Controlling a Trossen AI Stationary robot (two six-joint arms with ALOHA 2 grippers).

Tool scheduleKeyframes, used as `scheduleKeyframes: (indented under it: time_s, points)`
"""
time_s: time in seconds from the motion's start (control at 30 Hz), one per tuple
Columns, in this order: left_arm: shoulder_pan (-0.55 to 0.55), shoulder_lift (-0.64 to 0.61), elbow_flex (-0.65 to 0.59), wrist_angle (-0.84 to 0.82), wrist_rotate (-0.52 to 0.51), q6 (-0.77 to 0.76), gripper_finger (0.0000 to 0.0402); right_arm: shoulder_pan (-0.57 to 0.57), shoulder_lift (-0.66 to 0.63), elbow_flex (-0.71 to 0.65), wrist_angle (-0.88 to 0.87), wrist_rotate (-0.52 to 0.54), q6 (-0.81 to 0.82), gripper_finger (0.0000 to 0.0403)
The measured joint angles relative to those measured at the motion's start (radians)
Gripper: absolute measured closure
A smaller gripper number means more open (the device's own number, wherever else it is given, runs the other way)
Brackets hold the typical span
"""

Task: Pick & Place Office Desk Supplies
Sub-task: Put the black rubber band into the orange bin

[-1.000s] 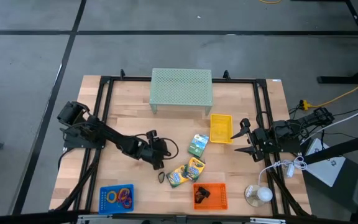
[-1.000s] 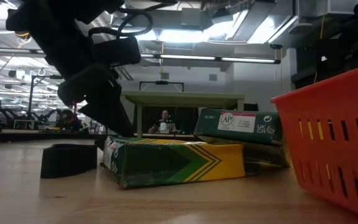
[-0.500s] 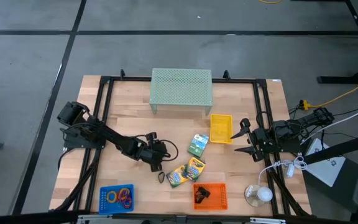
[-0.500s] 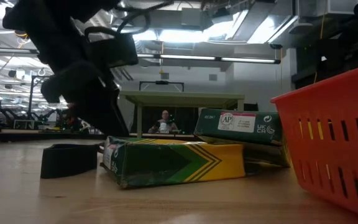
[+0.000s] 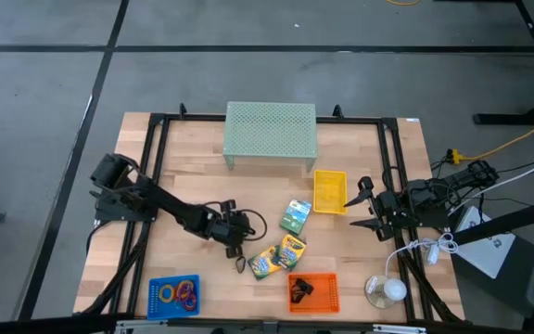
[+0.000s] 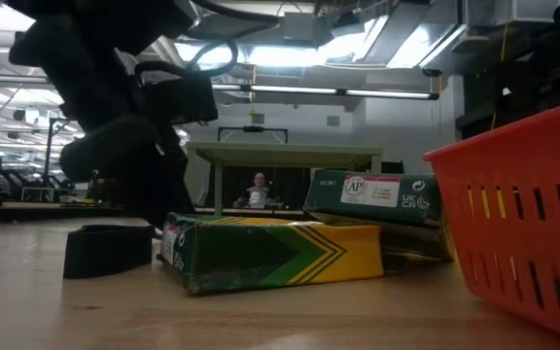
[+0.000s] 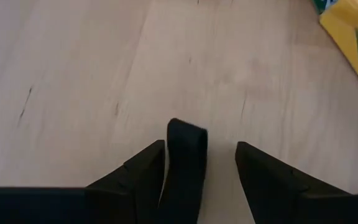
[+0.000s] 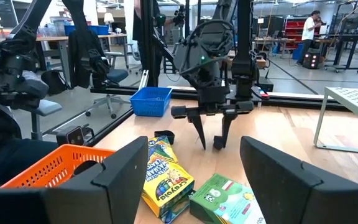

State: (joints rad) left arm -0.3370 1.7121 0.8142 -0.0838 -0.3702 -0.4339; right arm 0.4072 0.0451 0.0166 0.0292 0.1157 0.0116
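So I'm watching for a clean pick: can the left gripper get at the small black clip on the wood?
Probably yes. The left gripper is open, right over the black clip, which stands between its fingers. Only bare table surrounds it; the nearest crayon box lies off to one side.

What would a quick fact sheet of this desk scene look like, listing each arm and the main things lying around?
left gripper: open, low over the table, black clip between its fingers
right gripper: open, waiting at the right side
crayon boxes: lying on the wood mid-table
blue basket: holds coloured rings
orange basket: something dark inside
yellow basket: near the mesh riser
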Motion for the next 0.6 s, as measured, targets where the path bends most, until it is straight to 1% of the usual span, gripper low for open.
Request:
scheduleKeyframes:
  time_s: [0.1, 0.2, 0.3, 0.47, 0.5, 0.6]
  points:
    - [0.007, 0.024, 0.002, 0.017, -0.015, 0.007, 0.0209, 0.000, 0.002, 0.000, 0.000, 0.000, 0.000, 0.0147]
    - [0.011, 0.033, 0.002, 0.018, -0.040, 0.025, 0.0232, 0.000, 0.004, 0.000, -0.001, 0.000, 0.000, 0.0147]
    - [0.011, 0.029, 0.002, 0.022, -0.047, 0.029, 0.0277, 0.000, 0.007, 0.000, -0.001, 0.000, 0.000, 0.0147]
    - [0.012, 0.030, -0.001, 0.080, -0.037, 0.102, 0.0377, 0.000, 0.009, 0.000, 0.000, 0.000, 0.001, 0.0147]
    - [0.014, 0.032, -0.002, 0.096, -0.042, 0.115, 0.0388, 0.000, 0.009, 0.000, 0.000, 0.000, 0.000, 0.0147]
    - [0.025, 0.026, 0.013, 0.121, -0.043, 0.165, 0.0392, 0.000, 0.009, 0.000, 0.000, 0.000, 0.000, 0.0147]
